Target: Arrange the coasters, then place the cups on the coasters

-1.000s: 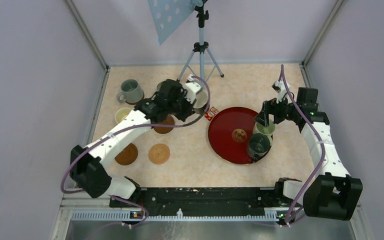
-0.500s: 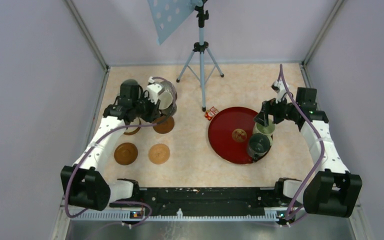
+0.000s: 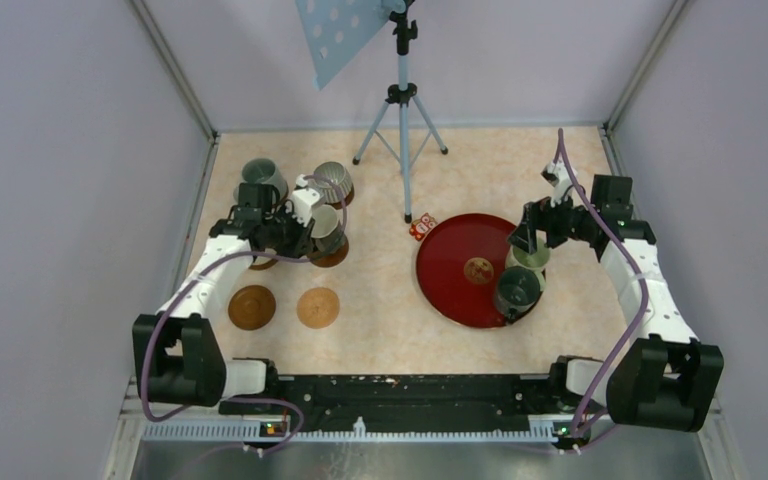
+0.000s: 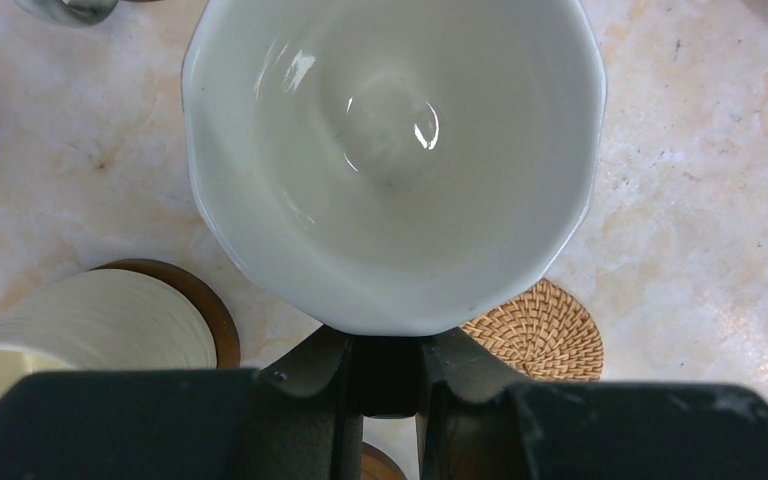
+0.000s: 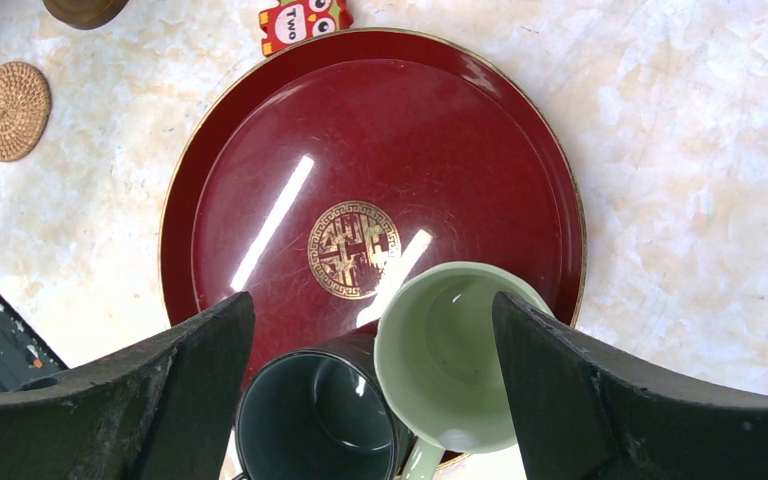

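The left gripper (image 4: 388, 375) clamps the white cup (image 4: 390, 150) over the table's (image 3: 390, 300) left side, beside the cream cup (image 4: 90, 320). The right gripper's (image 5: 372, 330) fingers stand wide apart above the pale green cup (image 5: 455, 350) at the red tray's (image 5: 380, 130) right rim.

Beige marbled table (image 3: 390, 320) — red tray (image 3: 445, 270) at three o'clock, two bare coasters (image 3: 251, 307) at eight, tripod (image 3: 403, 150) at twelve, owl card (image 3: 422, 227) beside the tray.

Looks like a robotics lab cell: plain walls (image 3: 50, 200) boxing in a marble-patterned table (image 3: 380, 300), a tripod (image 3: 401, 120) with a dotted board (image 3: 335, 30) at the table's far edge, a black rail (image 3: 410, 392) at its near edge.
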`<state>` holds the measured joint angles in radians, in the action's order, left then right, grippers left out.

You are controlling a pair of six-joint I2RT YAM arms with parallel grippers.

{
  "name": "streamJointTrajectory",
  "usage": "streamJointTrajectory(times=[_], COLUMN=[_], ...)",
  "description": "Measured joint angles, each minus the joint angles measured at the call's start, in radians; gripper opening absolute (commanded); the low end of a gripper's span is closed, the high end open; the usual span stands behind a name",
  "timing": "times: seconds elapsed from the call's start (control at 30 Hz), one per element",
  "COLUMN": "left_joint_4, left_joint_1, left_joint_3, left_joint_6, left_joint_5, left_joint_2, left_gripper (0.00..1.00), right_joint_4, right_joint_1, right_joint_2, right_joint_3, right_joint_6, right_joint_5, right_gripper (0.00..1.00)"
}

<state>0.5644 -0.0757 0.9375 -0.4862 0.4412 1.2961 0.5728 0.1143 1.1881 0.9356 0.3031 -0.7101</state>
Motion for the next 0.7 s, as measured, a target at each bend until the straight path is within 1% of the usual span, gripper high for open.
streamJointTrajectory(times=[0.57,0.7], left_joint_4=[-0.027,-0.026], left_joint_1=[0.010,0.010], left_joint_3=[-0.012,-0.012], left_joint_6=[-0.013,-0.010], left_joint_5=[-0.045,-0.059], left_joint_2=[0.051,0.073], left_gripper=[0.00,0.03], right_joint_4=[0.003,0.003], right_joint_1=[0.000,0.000], right_joint_2=[0.018,0.018], right_joint_3=[0.000,0.000], right_joint_6=[0.002,0.003], right_joint_5=[-0.002,-0.002], right_gripper=[0.87,0.87])
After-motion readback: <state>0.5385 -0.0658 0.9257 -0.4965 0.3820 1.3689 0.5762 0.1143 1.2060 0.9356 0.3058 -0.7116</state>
